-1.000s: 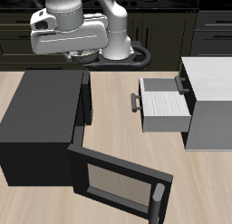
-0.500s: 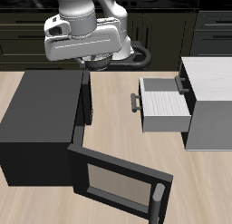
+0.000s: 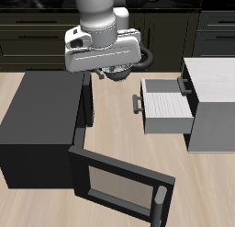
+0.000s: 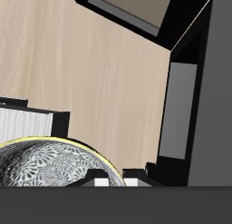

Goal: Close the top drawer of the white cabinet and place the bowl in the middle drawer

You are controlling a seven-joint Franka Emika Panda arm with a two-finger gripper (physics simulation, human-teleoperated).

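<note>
**Bowl carried at the gripper, middle drawer standing open**

Your gripper hangs above the table, over the strip of bare wood between the black box and the white cabinet. In the wrist view part of the bowl shows in the lower-left corner, right at the fingertips, its speckled inside facing the camera and a thin yellowish rim around it. The pale finger pads sit against the bowl's rim, so you appear to be gripping the bowl by its edge. In the exterior view only a dark rounded shape shows under the hand, well clear of the tabletop.

Just beside and below the gripper is the middle drawer, pulled out toward the black box, its faintly striped inside open to view and its dark bar handle on the end nearest you. The wrist view shows a corner of that same striped drawer next to the bowl. The bowl is not over the drawer; it is short of the handle end, above the wood.

The white cabinet stands at the table's side, its flat top pale grey. From these views you cannot tell how the top drawer stands.

On the other side, the black box sits with its windowed door swung open toward the table's front edge.
</note>
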